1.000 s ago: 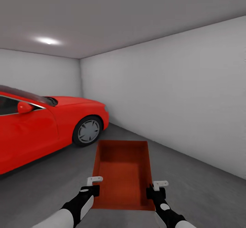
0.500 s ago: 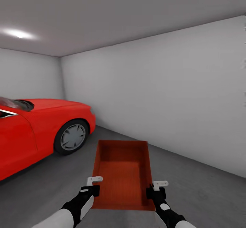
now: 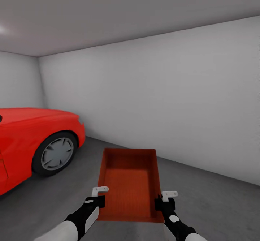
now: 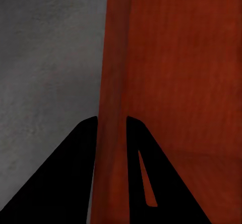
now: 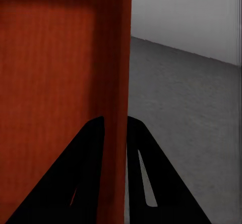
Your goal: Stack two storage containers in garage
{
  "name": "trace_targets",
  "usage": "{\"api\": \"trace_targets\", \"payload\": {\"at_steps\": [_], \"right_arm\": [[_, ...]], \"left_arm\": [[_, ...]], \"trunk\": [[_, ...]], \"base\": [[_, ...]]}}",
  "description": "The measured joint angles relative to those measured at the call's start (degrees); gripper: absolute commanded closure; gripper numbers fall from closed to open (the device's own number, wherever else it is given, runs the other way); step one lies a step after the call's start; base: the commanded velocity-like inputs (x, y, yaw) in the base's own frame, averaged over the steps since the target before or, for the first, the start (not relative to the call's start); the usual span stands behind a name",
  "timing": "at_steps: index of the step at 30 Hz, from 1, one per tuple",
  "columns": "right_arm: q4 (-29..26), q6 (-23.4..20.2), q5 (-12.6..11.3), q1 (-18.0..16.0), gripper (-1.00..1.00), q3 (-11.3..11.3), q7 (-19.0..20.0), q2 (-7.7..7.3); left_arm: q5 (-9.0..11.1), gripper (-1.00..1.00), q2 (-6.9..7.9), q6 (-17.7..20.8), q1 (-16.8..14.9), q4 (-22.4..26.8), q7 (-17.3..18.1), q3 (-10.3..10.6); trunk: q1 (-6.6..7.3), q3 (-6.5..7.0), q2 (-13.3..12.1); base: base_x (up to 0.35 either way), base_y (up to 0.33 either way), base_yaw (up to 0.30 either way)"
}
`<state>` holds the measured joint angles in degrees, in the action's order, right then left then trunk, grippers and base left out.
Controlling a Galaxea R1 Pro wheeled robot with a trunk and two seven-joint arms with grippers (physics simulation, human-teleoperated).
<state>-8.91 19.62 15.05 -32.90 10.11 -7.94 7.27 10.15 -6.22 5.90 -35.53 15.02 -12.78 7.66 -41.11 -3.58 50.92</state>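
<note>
I hold one red-orange storage container (image 3: 130, 183) out in front of me, level above the dark grey garage floor (image 3: 216, 205). My left gripper (image 3: 100, 200) is shut on its left wall near the close corner. My right gripper (image 3: 160, 202) is shut on its right wall. In the left wrist view the wall (image 4: 112, 133) runs between the two black fingers (image 4: 70, 173). In the right wrist view the wall (image 5: 117, 133) sits the same way between the fingers (image 5: 146, 178). The container is empty.
A red car (image 3: 32, 143) stands at the left, its front wheel (image 3: 56, 153) nearest me. A plain white wall (image 3: 162, 100) runs across ahead and to the right. Bare concrete lies ahead between the car and the wall.
The whole view has swung to the right: the car and the room's corner have slid left in the picture. The container and both grippers keep the same place in front of me.
</note>
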Motion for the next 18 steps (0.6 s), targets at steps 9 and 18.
{"api": "trace_targets", "payload": {"at_steps": [9,18], "right_arm": [[-0.01,0.00,0.03,0.00,1.00,0.04,0.00,0.00],[-0.01,0.00,0.02,0.00,1.00,0.03,0.00,0.00]], "left_arm": [[0.02,1.00,0.00,0.00,-0.03,-0.01,0.00,0.03],[0.02,1.00,0.00,0.00,-0.02,-0.01,0.00,0.02]], "trunk": [[0.00,0.00,0.00],[0.00,0.00,0.00]], "base": [[0.316,0.184,-0.284],[0.316,0.184,-0.284]]}}
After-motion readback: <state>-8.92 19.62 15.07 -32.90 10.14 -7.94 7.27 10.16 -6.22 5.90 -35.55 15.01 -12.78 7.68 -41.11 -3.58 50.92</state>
